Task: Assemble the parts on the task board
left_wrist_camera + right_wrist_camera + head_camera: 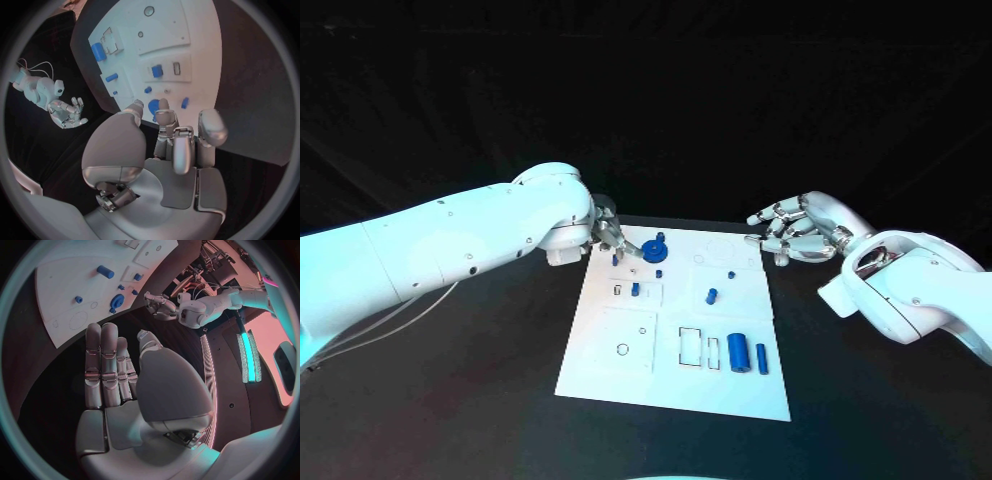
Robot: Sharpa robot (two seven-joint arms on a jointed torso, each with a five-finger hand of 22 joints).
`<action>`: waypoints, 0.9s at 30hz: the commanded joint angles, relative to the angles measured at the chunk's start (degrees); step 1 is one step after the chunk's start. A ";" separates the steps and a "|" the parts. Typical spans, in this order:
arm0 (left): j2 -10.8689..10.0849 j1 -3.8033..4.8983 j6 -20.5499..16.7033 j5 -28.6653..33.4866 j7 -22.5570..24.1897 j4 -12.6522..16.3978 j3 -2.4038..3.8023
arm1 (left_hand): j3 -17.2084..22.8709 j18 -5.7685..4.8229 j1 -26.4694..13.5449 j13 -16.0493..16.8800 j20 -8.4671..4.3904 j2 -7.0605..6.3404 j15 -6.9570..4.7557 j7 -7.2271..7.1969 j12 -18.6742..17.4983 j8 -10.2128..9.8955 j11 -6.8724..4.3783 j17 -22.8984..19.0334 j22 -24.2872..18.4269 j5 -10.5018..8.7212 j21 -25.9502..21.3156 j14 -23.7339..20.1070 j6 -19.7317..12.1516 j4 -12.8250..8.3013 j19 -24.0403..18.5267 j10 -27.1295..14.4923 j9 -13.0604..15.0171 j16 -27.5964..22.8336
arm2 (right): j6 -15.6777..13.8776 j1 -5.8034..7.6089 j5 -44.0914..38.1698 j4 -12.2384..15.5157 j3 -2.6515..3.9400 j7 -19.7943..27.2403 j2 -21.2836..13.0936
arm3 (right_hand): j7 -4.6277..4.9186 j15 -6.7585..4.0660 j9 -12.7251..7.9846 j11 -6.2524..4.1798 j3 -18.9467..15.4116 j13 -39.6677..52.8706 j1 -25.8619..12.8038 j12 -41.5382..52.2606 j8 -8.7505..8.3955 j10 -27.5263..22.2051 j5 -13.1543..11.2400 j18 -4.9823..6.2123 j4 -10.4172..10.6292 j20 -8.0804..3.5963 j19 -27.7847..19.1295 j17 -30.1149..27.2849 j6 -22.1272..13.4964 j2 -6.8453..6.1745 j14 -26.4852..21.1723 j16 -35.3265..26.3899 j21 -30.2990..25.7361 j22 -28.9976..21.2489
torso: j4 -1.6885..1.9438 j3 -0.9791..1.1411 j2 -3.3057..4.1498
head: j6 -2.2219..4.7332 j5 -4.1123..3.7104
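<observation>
Two blue cylinders [746,355] lie side by side at the near right of the task board [606,360], the left one thicker, the right one slimmer; we note them smooth and glossy, beside rectangular outlines printed on the plate. We record the task board as a flat, matte white plate, rectangular, resting in the middle of the black table [459,400], its surface divided into square panels with small circular and rectangular recesses. Farther back, we see small blue parts: one short peg [711,296] right of centre and one block [635,289] left of centre. At the far left of the board sits a round blue disc part [655,248]. We find the left hand [609,235], silver and metallic with rounded fingertips, poised at the board's far left corner just beside that disc, fingers apart and holding nothing. We find the right hand [790,232] off the far right corner, likewise unclenched and empty, fingers extended.
</observation>
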 commanded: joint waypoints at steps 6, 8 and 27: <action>2.35 1.96 -3.18 -0.54 -1.10 -5.71 -0.08 | -0.49 0.70 1.60 -1.52 0.38 0.43 0.74 0.49 -1.26 -0.84 0.52 13.35 -0.37 0.22 -0.38 5.53 -0.94 0.01 -0.22 -1.49 -0.85 -0.01 | 0.22 -0.04 0.07 -0.25 -0.01 0.31 0.11 | 0.18 0.10 -0.09 -0.06 0.09 -0.10 -0.46 -0.26 0.34 -0.46 0.33 0.25 0.23 0.40 0.21 0.06 -0.05 0.09 -0.05 -0.28 -0.26 -0.11 | 0.02 -0.10 0.13 | 0.38 0.15; 3.14 2.08 -3.03 -0.60 -0.78 -7.32 -0.48 | -0.48 0.66 1.66 -1.35 0.40 0.48 0.75 0.50 -1.09 -0.85 0.53 13.43 -0.15 0.22 -0.27 5.55 -0.94 0.01 -0.11 -1.42 -0.89 0.05 | 0.18 -0.04 0.07 -0.22 -0.01 0.34 0.13 | 0.17 0.09 -0.09 -0.07 0.13 -0.15 -0.43 -0.26 0.36 -0.44 0.43 0.26 0.21 0.40 0.23 0.07 -0.05 0.14 -0.03 -0.34 -0.31 -0.14 | 0.09 -0.11 0.13 | 0.34 0.17; 8.58 -0.49 -0.64 -1.42 1.23 -17.48 -2.50 | -1.06 0.60 1.56 -1.23 0.51 0.24 0.85 0.61 -0.83 -1.07 0.64 13.30 0.16 0.20 -0.12 5.51 -0.98 0.08 0.12 -1.42 -1.25 -0.04 | 0.31 -0.06 -0.04 -0.13 -0.01 0.47 0.30 | 0.15 0.04 -0.11 -0.11 0.34 -0.57 -0.27 -0.30 0.49 -0.44 1.92 0.28 0.13 0.38 0.45 0.16 -0.09 0.17 0.21 -0.87 -0.69 -0.40 | -0.01 -0.61 0.46 | -0.09 0.58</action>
